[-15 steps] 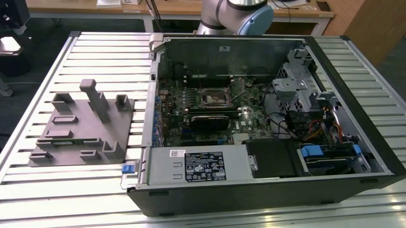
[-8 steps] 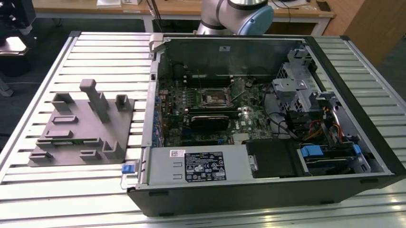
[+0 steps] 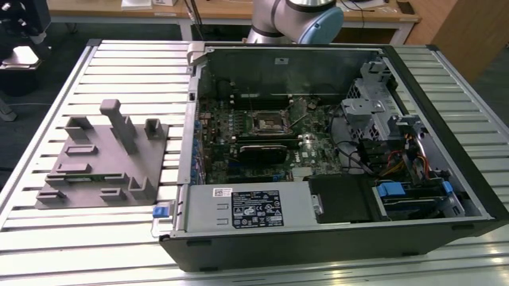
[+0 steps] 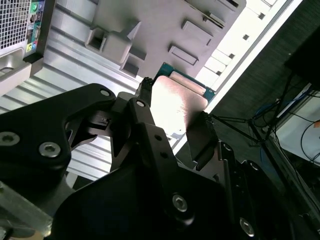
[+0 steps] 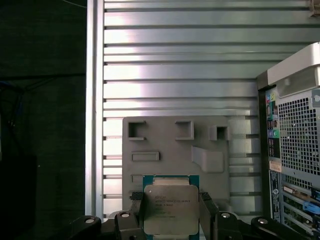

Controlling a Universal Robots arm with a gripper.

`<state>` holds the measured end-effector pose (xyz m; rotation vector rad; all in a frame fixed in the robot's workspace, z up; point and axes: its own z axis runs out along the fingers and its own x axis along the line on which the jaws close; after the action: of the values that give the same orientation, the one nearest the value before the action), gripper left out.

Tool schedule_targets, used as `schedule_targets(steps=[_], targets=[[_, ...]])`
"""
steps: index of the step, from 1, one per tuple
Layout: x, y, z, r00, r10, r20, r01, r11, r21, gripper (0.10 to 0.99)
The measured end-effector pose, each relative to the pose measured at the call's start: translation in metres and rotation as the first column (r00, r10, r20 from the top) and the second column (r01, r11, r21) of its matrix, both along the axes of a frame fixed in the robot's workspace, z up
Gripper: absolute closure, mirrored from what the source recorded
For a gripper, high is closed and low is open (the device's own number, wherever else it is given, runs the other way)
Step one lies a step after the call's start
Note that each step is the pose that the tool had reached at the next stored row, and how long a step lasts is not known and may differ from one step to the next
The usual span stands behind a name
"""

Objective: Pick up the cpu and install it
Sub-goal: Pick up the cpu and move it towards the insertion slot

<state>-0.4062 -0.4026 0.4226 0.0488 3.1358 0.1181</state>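
At the exterior view's left, a grey plastic block with upright posts point(image 3: 104, 161) sits on a ribbed silvery aluminium table point(image 3: 119, 65). Just beside it, toward the exterior view's right, lies an open black metal computer case point(image 3: 318, 250). The green motherboard inside faces up, with a dark square socket frame with a metal rim point(image 3: 269, 122) near its middle. Behind the case stands the pale grey and blue robot arm point(image 3: 306, 18).

In both wrist views the black two-fingered gripper point(image 5: 171, 205) is clamped on the cpu point(image 5: 171, 212), a thin square chip with a pale silvery metal top and a green border. One of the dark fingers point(image 5: 136, 207) presses each opposite edge. The first wrist view shows the chip over the edge of the grey block point(image 5: 175, 145), with the case's perforated rear panel point(image 5: 295, 150) off to one side. In the second wrist view the cpu point(image 4: 177, 100) gleams between the fingertips of the gripper point(image 4: 175, 112). The chip does not touch the block.
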Motion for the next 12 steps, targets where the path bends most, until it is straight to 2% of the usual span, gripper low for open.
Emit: schedule_targets(steps=[12], targets=[[0.0088,0.0001,0.0,1.0,0.0,0.0,0.0,1.0,0.0,0.557]])
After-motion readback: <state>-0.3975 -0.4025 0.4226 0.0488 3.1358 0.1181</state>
